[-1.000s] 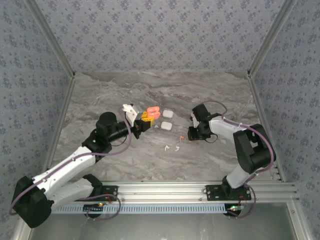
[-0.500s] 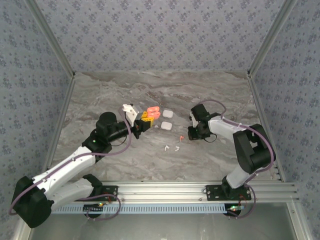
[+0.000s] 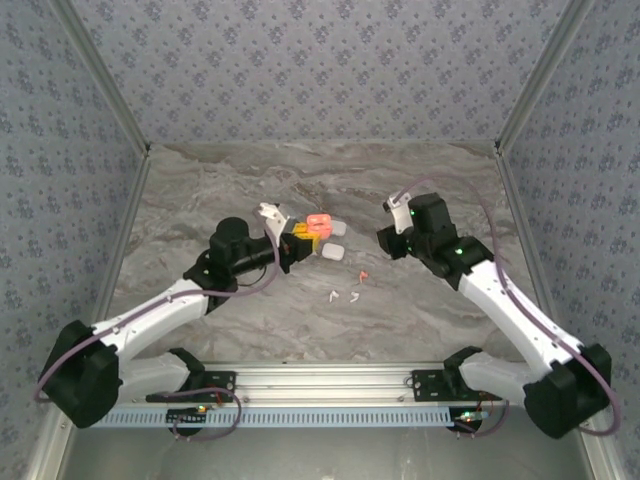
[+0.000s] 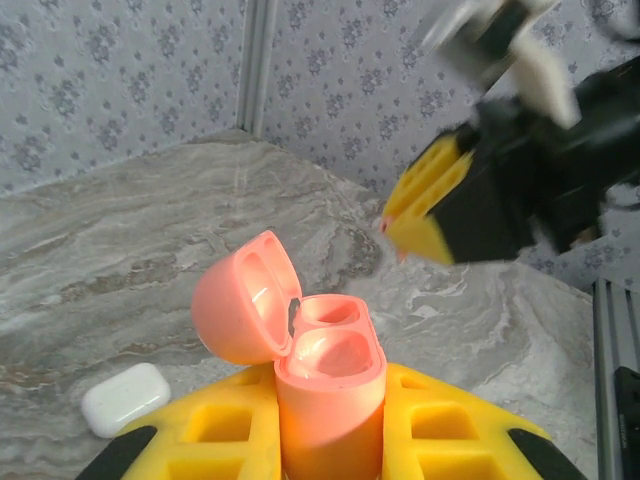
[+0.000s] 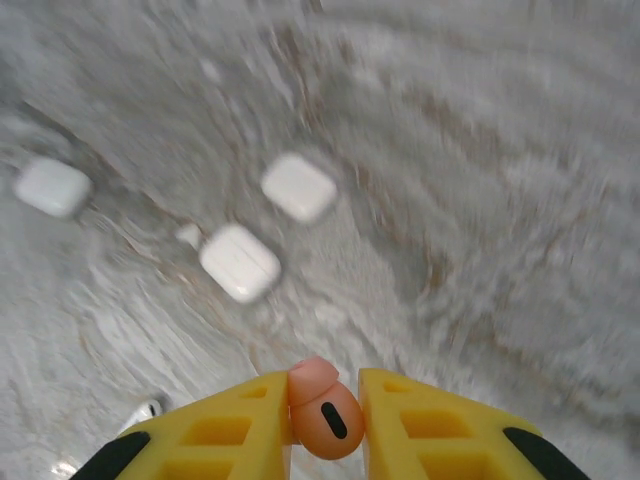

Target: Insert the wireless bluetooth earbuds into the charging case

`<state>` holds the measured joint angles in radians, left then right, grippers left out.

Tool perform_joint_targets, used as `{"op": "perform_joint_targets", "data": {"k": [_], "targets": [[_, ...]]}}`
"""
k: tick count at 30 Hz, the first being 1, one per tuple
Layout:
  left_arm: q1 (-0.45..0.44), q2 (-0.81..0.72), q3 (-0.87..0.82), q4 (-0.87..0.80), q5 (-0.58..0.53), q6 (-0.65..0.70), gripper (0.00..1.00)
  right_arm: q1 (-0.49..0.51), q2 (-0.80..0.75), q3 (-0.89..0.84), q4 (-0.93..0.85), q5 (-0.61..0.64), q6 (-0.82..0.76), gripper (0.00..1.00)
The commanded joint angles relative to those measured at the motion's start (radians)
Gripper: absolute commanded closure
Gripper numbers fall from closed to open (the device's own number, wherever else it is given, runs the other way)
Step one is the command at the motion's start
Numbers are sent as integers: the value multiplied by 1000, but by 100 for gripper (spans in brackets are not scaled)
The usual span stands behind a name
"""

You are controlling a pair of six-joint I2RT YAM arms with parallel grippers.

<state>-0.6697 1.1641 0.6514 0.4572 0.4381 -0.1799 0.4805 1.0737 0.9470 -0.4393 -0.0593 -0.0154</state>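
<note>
Earbud [image 5: 325, 420], orange-red, sits clamped in the right gripper [image 5: 325, 385], held above the bench [image 5: 480, 200]. Left gripper [image 4: 330, 425] is clamped on a pink case [image 4: 328, 350], upright with its lid open. White cases [image 5: 240, 262] and loose white earbuds [image 3: 332, 295] lie on the bench.

Right arm [image 3: 480, 275] lifted off table [image 3: 250, 325], orange earbud [image 5: 322, 415] pinched in fingers [image 5: 235, 430]; left arm [image 3: 170, 305] shifted pink case [image 4: 330, 395] rightward.

No lettering, brand, number or sign is readable, whether on the open pink plastic charging case [image 4: 330, 395] or the small orange-red plastic earbud [image 5: 325, 420].
</note>
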Motion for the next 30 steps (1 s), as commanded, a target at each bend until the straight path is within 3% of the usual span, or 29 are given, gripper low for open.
{"op": "perform_joint_targets", "data": {"k": [1,12,30], "targets": [[-7,38,72,95,73,-63,100,35,-63,69,11,-14,-157,75],[-19,113,111,141,210,-98,100,171,-27,217,-16,-29,-445,75],[-26,91,119,109,230,-67,100,233,72,277,-70,-37,-505,74]]}}
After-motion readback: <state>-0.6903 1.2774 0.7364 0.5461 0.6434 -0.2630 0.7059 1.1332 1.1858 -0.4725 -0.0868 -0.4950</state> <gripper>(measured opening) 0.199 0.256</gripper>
